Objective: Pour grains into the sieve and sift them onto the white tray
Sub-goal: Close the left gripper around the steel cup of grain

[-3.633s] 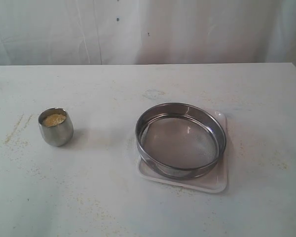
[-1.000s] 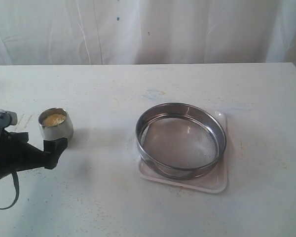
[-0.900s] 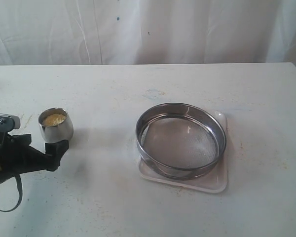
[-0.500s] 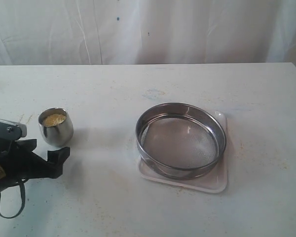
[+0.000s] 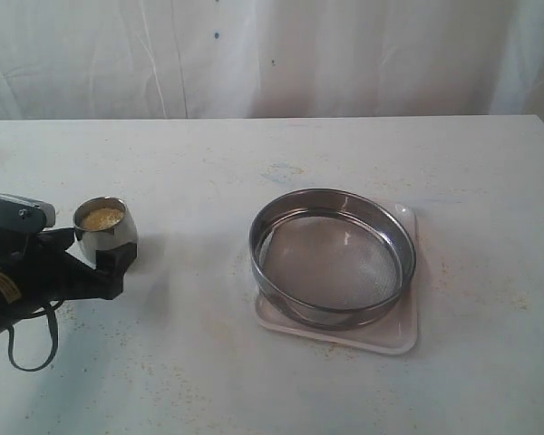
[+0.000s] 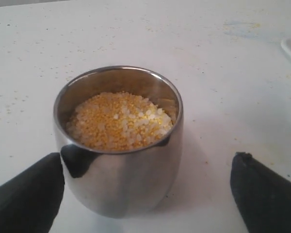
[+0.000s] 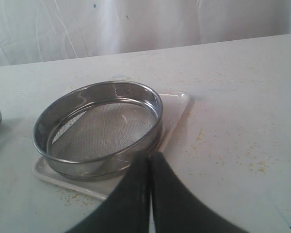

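Note:
The grains point(image 6: 119, 120) fill a small rounded steel cup point(image 5: 106, 232) standing on the table at the left. My left gripper point(image 5: 89, 256) is open around the cup point(image 6: 120, 160). One black fingertip point(image 6: 31, 191) is right beside the cup's wall, and the other fingertip point(image 6: 262, 191) stands well apart from it. The sieve point(image 5: 332, 256) is empty and rests on the white tray point(image 5: 381, 338) right of centre. My right gripper point(image 7: 150, 160) is shut on nothing, hovering near the sieve point(image 7: 99, 127) and the white tray point(image 7: 177, 104); it does not show in the exterior view.
Scattered grains speckle the white table point(image 5: 281, 163), mostly at the left and front. A white curtain point(image 5: 272, 54) hangs behind the table's far edge.
My left arm came in from the left and advanced until its open fingers straddle the cup. The cup has shifted slightly to the right. Sieve and tray have not moved.

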